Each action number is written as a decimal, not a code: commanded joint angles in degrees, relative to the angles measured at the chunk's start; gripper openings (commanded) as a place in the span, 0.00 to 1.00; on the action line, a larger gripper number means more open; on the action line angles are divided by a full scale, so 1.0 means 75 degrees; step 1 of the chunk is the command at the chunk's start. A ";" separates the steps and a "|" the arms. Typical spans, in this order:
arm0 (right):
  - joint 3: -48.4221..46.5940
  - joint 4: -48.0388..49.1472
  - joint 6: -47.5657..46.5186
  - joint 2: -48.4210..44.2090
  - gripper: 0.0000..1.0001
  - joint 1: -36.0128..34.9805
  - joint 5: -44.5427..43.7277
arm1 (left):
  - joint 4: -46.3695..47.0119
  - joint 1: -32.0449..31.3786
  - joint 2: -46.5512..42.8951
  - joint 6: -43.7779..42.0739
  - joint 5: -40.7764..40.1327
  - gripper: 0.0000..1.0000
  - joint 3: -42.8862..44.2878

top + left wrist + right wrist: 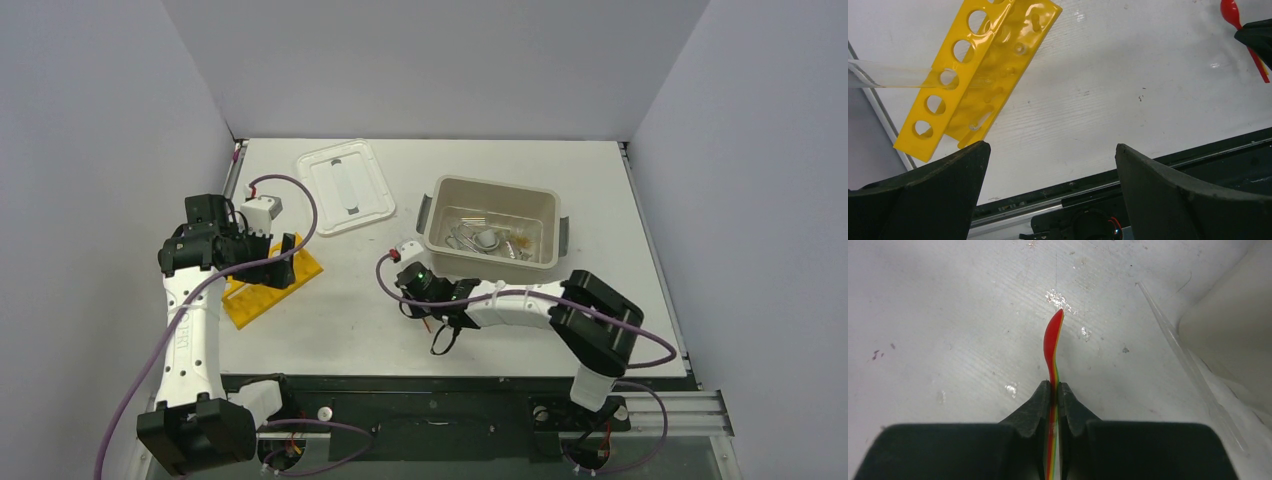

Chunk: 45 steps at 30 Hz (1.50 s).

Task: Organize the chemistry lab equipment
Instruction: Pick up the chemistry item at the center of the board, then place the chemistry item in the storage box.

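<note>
My right gripper is shut on a thin stack of coloured spatulas, red, yellow and green, held on edge just above the table. In the top view that gripper sits low in front of the beige tub. The yellow holed tube rack lies at the left, with a clear test tube through one of its holes. Over the rack's near end my left gripper stands open, and nothing is between its fingers. The red spatula tip also shows at the top right of the left wrist view.
The tub holds metal tongs and glassware. A white lid with a grey handle lies at the back, left of the tub. A clear thin pipette lies along the tub wall. The table's near edge rail runs close under the left gripper.
</note>
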<state>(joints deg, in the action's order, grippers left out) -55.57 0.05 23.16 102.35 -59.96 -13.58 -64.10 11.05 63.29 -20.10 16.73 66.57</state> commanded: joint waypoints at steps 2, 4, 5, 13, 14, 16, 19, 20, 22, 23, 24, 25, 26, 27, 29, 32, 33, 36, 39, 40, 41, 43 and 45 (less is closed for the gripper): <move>-0.0688 -0.1078 -0.0491 -0.1982 0.00 0.0191 0.0367 | 0.0095 0.0025 0.0010 0.0048 0.0191 0.97 0.0116; -0.0981 -0.1562 -0.0564 -0.2630 0.00 0.0519 0.0667 | 0.0127 -0.0007 0.0053 0.0079 0.0221 0.97 0.0126; -0.1125 -0.1793 -0.0558 -0.2847 0.00 0.0671 0.0800 | 0.0166 -0.0031 0.0086 0.0090 0.0237 0.97 0.0126; -0.1661 -0.2985 -0.1313 -0.3920 0.00 0.2831 0.1079 | 0.0542 -0.0617 0.0355 0.0455 0.0134 0.97 0.0066; -0.1673 -0.3020 -0.1450 -0.3885 0.00 0.2981 0.1230 | 0.0577 -0.0776 0.0364 0.0501 0.0086 0.97 0.0069; -0.1752 -0.3114 -0.2080 -0.3692 0.00 0.3348 0.1752 | 0.0687 -0.1012 0.0398 0.0635 -0.0016 0.96 0.0065; -0.2178 -0.3668 -0.3206 -0.2962 0.03 0.3824 0.2579 | 0.0772 -0.1336 0.0524 0.0783 -0.0203 0.97 0.0125; -0.2520 -0.3877 -0.3542 -0.2784 0.04 0.3894 0.2640 | 0.0780 -0.1375 0.0554 0.0820 -0.0238 0.97 0.0148; -0.2997 -0.4611 -0.4007 -0.2289 0.06 0.4030 0.2603 | 0.0811 -0.1402 0.0615 0.0862 -0.0338 0.96 0.0213; -0.3108 -0.4735 -0.4174 -0.2038 0.07 0.4042 0.2466 | 0.0826 -0.1403 0.0648 0.0880 -0.0363 0.97 0.0246; -0.3268 -0.4869 -0.4470 -0.1942 0.07 0.4022 0.2361 | 0.0833 -0.1403 0.0664 0.0900 -0.0371 0.97 0.0267; -0.3326 -0.4905 -0.4605 -0.1776 0.08 0.4005 0.2084 | 0.0828 -0.1584 0.0693 0.0905 -0.0383 0.97 0.0298; -0.3469 -0.4979 -0.4812 -0.1682 0.09 0.3945 0.1848 | 0.0825 -0.1623 0.0715 0.0909 -0.0387 0.97 0.0299; -0.3573 -0.5007 -0.4875 -0.1523 0.13 0.3913 0.1401 | 0.0818 -0.1666 0.0732 0.0909 -0.0393 0.97 0.0318; -0.3879 -0.5169 -0.4968 -0.1285 0.17 0.3816 0.0926 | 0.0834 -0.1707 0.0756 0.0910 -0.0437 0.97 0.0316; -0.4138 -0.5223 -0.4816 -0.1107 0.24 0.3612 0.0196 | 0.0875 -0.1780 0.0818 0.0941 -0.0444 0.97 0.0367; -0.4231 -0.5229 -0.4679 -0.1101 0.26 0.3595 -0.0049 | 0.0878 -0.1808 0.0842 0.0955 -0.0442 0.97 0.0417; -0.4305 -0.4996 -0.3703 -0.1391 0.41 0.3603 -0.0217 | 0.0971 -0.2046 0.1028 0.1021 -0.0405 0.97 0.0562; -0.3521 -0.4209 -0.2477 -0.2144 0.75 0.3565 -0.0068 | 0.1151 -0.2381 0.1301 0.1080 -0.0489 0.97 0.0739; -0.3177 -0.3592 -0.2267 -0.2614 0.79 0.3501 0.0091 | 0.1316 -0.2553 0.1499 0.1102 -0.0562 0.97 0.0814; -0.2570 -0.3109 -0.1834 -0.2839 0.80 0.3447 0.0107 | 0.1403 -0.2634 0.1622 0.1087 -0.0576 0.97 0.0868; -0.1716 -0.2670 -0.1182 -0.3361 0.77 0.3385 0.0139 | 0.1666 -0.2890 0.2023 0.1039 -0.0700 0.97 0.1044; -0.0935 -0.2410 -0.0712 -0.3858 0.73 0.3177 -0.0150 | 0.1975 -0.3159 0.2495 0.0969 -0.1064 0.97 0.1253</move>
<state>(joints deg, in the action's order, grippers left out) -71.18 -27.24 5.91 80.58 -33.82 -11.77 -56.25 -9.67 77.14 -12.67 12.23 71.77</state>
